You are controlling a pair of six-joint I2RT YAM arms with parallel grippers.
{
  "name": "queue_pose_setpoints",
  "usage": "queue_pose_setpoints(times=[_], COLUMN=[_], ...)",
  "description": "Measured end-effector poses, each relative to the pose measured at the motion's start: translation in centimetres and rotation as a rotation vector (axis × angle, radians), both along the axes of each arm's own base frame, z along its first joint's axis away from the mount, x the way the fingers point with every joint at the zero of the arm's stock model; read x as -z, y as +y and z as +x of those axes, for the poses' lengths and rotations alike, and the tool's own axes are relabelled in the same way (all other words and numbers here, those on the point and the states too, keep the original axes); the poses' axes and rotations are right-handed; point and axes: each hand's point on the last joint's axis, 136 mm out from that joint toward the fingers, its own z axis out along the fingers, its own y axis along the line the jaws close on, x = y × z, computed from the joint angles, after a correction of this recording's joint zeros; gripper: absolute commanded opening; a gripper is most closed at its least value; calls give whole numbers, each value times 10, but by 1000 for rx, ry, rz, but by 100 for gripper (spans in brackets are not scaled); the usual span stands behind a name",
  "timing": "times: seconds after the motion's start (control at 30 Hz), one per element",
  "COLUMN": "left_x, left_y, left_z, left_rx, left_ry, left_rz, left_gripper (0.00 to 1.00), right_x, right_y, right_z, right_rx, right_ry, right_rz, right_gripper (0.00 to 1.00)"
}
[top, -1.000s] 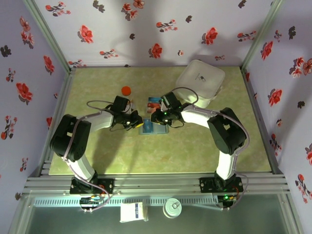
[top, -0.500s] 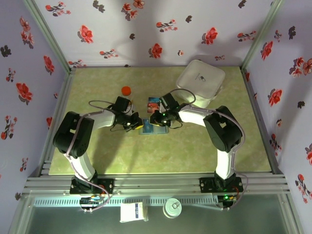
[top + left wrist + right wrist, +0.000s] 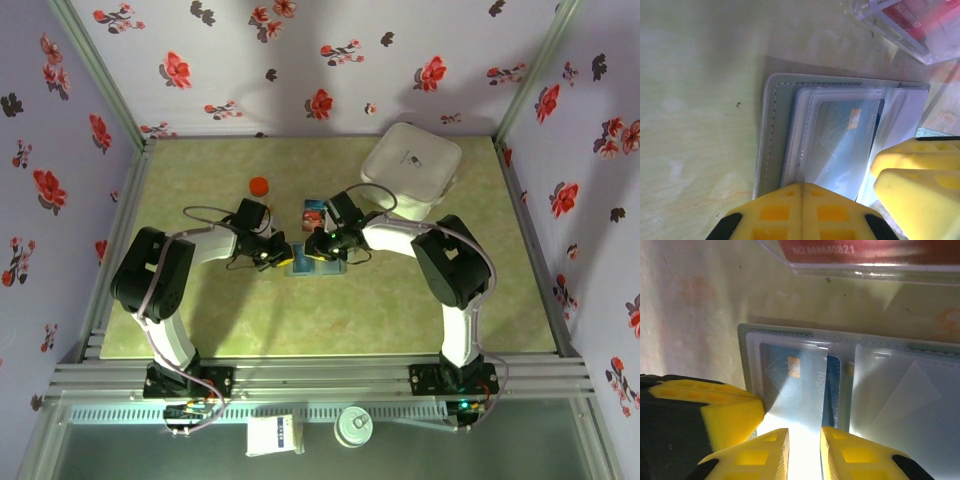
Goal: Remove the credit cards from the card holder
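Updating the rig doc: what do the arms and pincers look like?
Same build: left arm and right arm have black joints, white links, loose black cables. The left pincer and right pincer have yellow moulded fingers with rectangular recesses.

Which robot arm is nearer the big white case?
The right. Its end effector is at the card holder, down-left of the white case; the left end effector is farther left.
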Motion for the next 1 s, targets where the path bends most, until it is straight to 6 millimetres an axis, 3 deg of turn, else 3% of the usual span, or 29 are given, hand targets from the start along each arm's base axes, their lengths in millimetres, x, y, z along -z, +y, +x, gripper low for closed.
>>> queue_pose_setpoints(times=[0.5, 1.0], left_x=[0, 0], left_y=[0, 1], left_z=[-1, -1], left_rx=[0, 0], left_ry=[6, 9], left_rz=[3, 5], left_gripper=[0, 0], right_x=[5, 8], right_y=[7, -5], right_z=[-4, -3], right_rx=[-10, -17], right_ry=[34, 14], right_rz=[22, -96], right_gripper=[21, 22])
